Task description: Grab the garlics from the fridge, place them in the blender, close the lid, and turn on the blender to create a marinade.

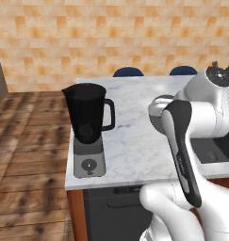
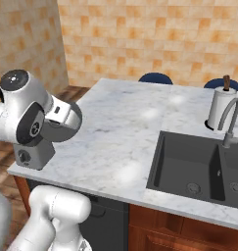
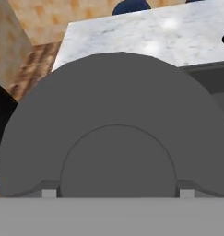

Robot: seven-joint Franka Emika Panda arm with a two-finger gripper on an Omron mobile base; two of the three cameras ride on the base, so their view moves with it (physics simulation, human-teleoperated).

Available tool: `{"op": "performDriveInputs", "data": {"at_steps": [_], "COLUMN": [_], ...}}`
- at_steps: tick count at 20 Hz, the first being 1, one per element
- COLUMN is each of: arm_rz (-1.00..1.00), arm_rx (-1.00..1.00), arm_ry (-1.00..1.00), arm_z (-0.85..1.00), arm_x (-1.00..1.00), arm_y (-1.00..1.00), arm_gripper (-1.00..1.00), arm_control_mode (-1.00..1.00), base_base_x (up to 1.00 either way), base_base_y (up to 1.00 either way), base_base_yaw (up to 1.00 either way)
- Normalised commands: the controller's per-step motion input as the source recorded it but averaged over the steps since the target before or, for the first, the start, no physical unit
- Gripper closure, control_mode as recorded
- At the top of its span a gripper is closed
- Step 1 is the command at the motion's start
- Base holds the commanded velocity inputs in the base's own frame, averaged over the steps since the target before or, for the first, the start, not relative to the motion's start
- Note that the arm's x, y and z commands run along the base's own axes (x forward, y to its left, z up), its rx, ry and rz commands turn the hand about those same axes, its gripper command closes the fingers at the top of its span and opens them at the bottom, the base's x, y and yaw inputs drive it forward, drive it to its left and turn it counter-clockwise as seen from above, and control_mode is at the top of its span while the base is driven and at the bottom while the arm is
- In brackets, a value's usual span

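Observation:
The blender (image 1: pixel 89 123) stands at the counter's left front corner, its black jar open on top, handle to the right, on a grey base with one knob. Its base (image 2: pixel 34 156) peeks out under my arm in the right base view. The lid (image 3: pixel 113 138), a flat dark grey disc, sits between the tips of my gripper (image 3: pixel 117 193), which is shut on it. The lid (image 2: pixel 66 125) hangs above the counter to the right of the blender jar, partly hidden behind my forearm. The garlics and the fridge are out of view.
The marble counter (image 2: pixel 130 127) stretches right to a dark double sink (image 2: pixel 189 162) with a faucet (image 2: pixel 230 122) and a paper towel roll (image 2: pixel 221 105). Blue chairs (image 1: pixel 128 72) stand behind the counter. Wood floor lies to the left.

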Motion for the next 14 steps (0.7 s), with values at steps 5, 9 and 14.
{"op": "performDriveInputs", "data": {"at_steps": [5,9,14], "arm_rz": [0.08,0.09,0.07], "arm_rx": [-0.02,0.0,0.0], "arm_ry": [0.0,0.0,0.05], "arm_z": [0.97,0.59,0.11], "arm_x": [0.0,0.26,0.47], "arm_y": [0.71,0.7,0.56], "arm_gripper": [1.0,1.0,1.0], "arm_control_mode": [-1.0,-1.0,-1.0], "base_base_x": [0.0,0.0,0.0], "base_base_y": [0.0,0.0,0.0], "base_base_yaw": [0.0,0.0,0.0]}}
